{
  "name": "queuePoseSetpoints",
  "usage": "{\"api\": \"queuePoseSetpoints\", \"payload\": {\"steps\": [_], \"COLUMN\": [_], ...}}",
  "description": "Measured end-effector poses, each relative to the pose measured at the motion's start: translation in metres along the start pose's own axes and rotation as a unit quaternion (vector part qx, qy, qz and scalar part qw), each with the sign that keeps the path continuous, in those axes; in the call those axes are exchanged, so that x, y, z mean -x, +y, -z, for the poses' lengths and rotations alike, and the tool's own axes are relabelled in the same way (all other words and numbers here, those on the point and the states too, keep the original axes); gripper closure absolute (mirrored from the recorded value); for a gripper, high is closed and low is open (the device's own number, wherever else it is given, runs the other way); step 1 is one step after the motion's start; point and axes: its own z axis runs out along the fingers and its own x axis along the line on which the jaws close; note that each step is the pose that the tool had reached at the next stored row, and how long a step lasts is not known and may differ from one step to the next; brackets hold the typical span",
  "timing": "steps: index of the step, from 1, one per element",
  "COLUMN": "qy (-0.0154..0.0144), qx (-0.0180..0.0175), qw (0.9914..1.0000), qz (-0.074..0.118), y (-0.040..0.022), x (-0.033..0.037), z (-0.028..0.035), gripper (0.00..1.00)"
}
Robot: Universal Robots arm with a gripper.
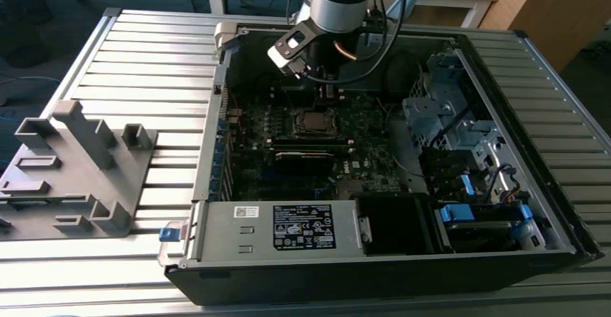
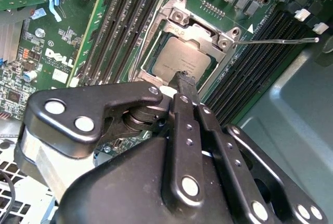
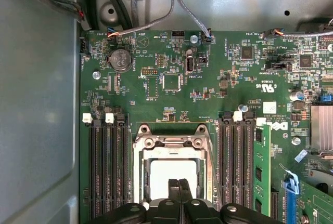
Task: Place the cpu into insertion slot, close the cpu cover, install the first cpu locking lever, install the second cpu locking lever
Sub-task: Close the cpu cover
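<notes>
The cpu [image 2: 177,57] lies flat in the insertion slot [image 1: 310,122] on the green motherboard, its pale metal face [image 3: 171,174] showing. The silvery cpu cover [image 2: 195,31] is down around it, its window framing the chip [image 3: 139,167]. A thin wire locking lever [image 2: 281,40] sticks out from one socket corner over the memory slots. My gripper [image 2: 186,78] hangs just above the chip's edge in both wrist views [image 3: 179,183], shut, with nothing between its black fingers. In the exterior view the gripper [image 1: 323,88] sits over the far part of the board.
Black memory slots [image 3: 104,172] flank the socket, with a green module [image 3: 263,167] standing in one. A labelled silver power-supply box [image 1: 277,227] fills the case's near side, and drive bays [image 1: 448,116] line the exterior view's right. A grey fixture [image 1: 76,167] stands outside the case.
</notes>
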Motion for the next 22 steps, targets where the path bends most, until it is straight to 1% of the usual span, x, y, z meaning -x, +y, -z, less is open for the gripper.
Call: {"api": "queuePoseSetpoints", "payload": {"steps": [4,7,10,18,22], "qy": [0.0000,-0.0001,0.0000,0.0000,-0.0001], "qx": [0.0000,0.0000,0.0000,0.0000,0.0000], "qw": [0.99998,0.99998,0.99998,0.99998,0.99998], "qz": [0.006,0.006,0.006,0.006,0.006], "y": [0.0000,-0.0001,-0.0027,-0.0031,-0.0031], "x": [0.0001,0.0002,0.0002,0.0003,0.0003], "z": [-0.0002,-0.0002,-0.0017,-0.0031,-0.0059], "gripper": [0.89,0.89,0.89,0.89,0.89]}}
